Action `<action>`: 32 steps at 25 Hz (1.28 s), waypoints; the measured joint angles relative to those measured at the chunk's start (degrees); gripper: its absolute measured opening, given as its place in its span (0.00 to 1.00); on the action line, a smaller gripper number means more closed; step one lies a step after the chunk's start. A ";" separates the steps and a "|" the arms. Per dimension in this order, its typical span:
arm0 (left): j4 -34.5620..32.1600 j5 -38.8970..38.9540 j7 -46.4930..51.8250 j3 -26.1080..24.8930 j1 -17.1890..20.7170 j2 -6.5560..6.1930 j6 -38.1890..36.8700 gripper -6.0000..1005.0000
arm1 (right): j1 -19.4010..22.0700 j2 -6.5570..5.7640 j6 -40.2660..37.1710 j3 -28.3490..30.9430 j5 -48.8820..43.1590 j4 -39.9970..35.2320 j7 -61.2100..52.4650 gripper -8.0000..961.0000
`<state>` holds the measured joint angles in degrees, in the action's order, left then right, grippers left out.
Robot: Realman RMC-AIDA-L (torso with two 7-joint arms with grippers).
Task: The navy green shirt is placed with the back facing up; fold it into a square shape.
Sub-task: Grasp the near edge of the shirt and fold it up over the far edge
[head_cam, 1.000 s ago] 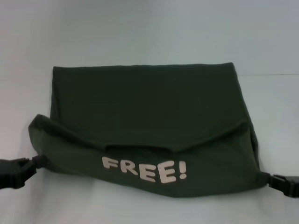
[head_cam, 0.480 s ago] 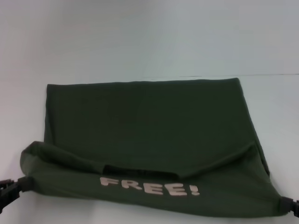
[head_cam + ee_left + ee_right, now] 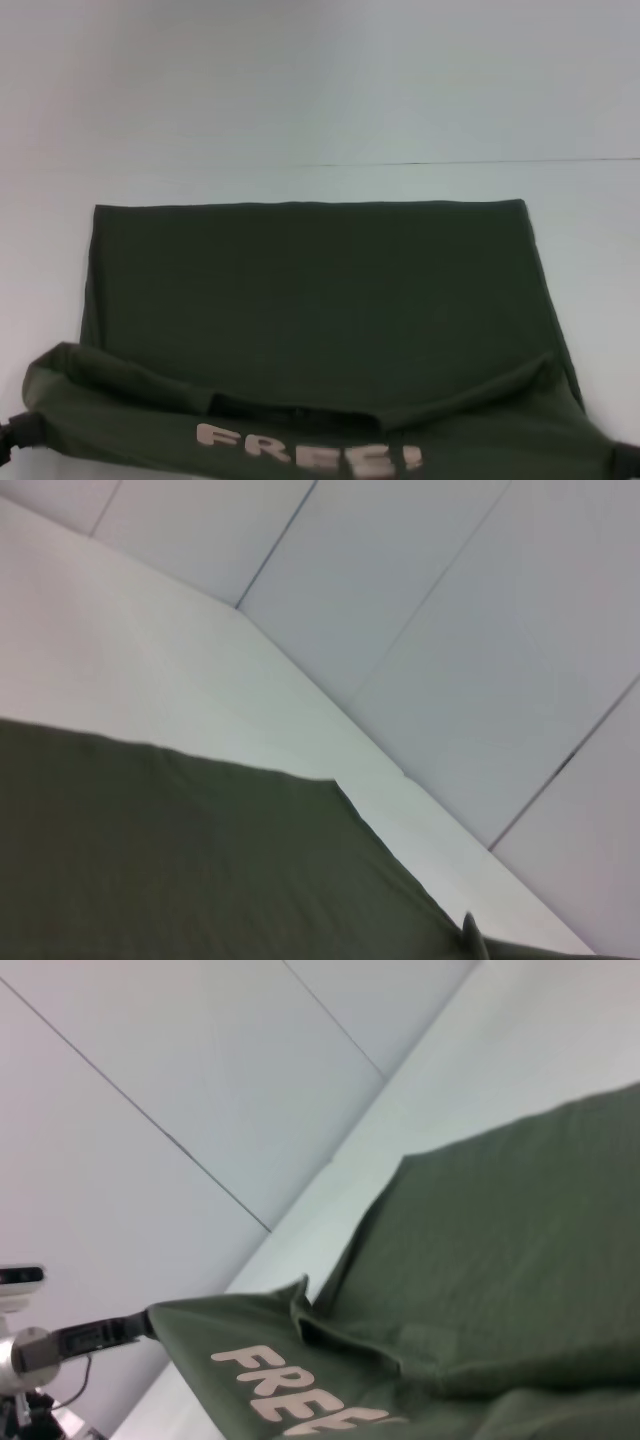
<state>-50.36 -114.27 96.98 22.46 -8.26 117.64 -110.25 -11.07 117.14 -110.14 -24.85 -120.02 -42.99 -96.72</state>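
Note:
The navy green shirt [image 3: 310,290] lies flat on the white table [image 3: 600,240], its far edge straight. Its near edge is raised and turned over, so the cream letters "FREE!" [image 3: 300,450] show on the underside. My left gripper [image 3: 8,435] is at the bottom left edge of the head view, shut on the shirt's near left corner. The right wrist view shows that gripper [image 3: 138,1324] pinching the corner, beside the letters [image 3: 290,1390]. My right gripper [image 3: 628,462] barely shows at the bottom right, at the shirt's near right corner. In the left wrist view only plain green cloth [image 3: 180,860] shows.
The white table runs back behind the shirt to a pale wall [image 3: 320,70]. Bare table lies on both sides of the cloth. Panelled walls [image 3: 450,630] fill the background of both wrist views.
Both grippers have pulled the shirt's raised near edge toward me. The whole shirt has slid nearer, and the letters and grippers have sunk to the bottom edge of the head view.

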 joint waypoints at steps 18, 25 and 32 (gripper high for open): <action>3.77 -4.22 1.72 -2.39 -16.60 -2.57 16.51 0.00 | -13.89 -2.27 15.85 5.99 -0.48 6.47 -0.76 0.02; 4.54 -6.08 2.38 -1.66 -22.10 -2.74 26.97 0.00 | -19.24 -2.23 25.46 5.49 -0.50 9.96 -1.15 0.02; 5.95 -6.08 2.50 2.01 -25.50 -3.17 35.35 0.00 | -23.85 -1.76 34.30 4.44 -0.64 11.81 -2.74 0.02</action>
<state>-44.41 -120.34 99.48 24.47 -33.77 114.47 -74.89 -34.92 115.38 -75.84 -20.41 -120.66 -31.18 -99.46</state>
